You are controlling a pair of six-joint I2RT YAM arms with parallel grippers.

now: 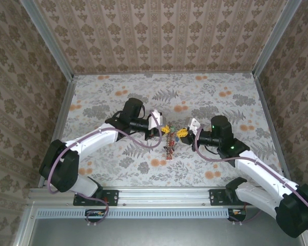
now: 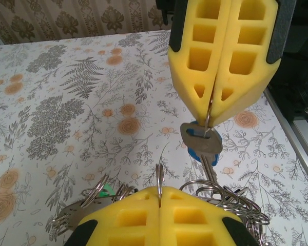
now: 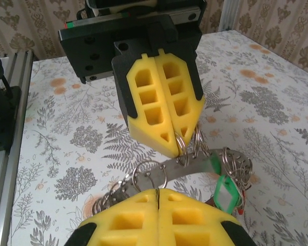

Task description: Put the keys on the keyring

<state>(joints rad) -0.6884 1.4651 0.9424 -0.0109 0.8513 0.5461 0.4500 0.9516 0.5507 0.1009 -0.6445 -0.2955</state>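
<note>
Fingers of your left gripper (image 2: pixel 159 193) clamp the keyring (image 2: pixel 159 171), those of your right gripper (image 2: pixel 213 117) clamp the blue-headed key (image 2: pixel 201 139) hanging just beside it; align its hole with the wire before threading.

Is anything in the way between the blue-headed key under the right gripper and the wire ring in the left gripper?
Nothing visible. The silver key with a blue plastic head hangs from the right gripper, an open gap away from the thin wire ring pinched in the left gripper.
</note>
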